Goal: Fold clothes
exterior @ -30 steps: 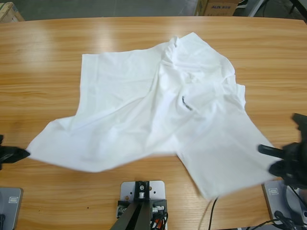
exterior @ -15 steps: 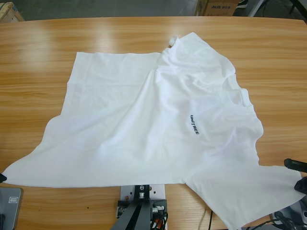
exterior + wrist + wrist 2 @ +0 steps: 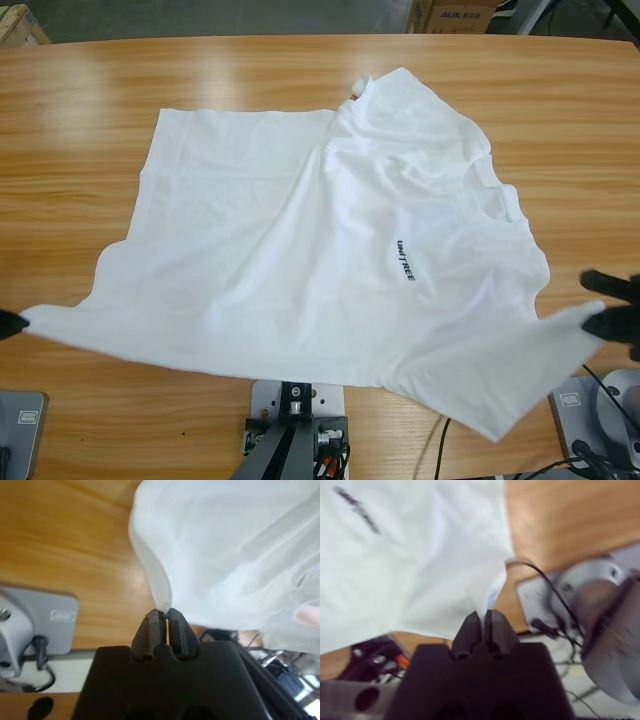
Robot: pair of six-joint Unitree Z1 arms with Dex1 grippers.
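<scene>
White T-shirt (image 3: pixel 320 250) lies spread and wrinkled across the frame's centre, dark chest lettering (image 3: pixel 404 260) facing up.

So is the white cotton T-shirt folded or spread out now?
Mostly spread: the white cotton T-shirt lies open, chest lettering showing, one upper part still rumpled.

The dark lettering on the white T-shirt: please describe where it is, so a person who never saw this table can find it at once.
On the long wooden table lies one white T-shirt, spread wide, its round neck toward the right. Slightly inward from that neck, on the chest, runs a short dark line of lettering. It is the only dark mark on the plain white cloth.
</scene>
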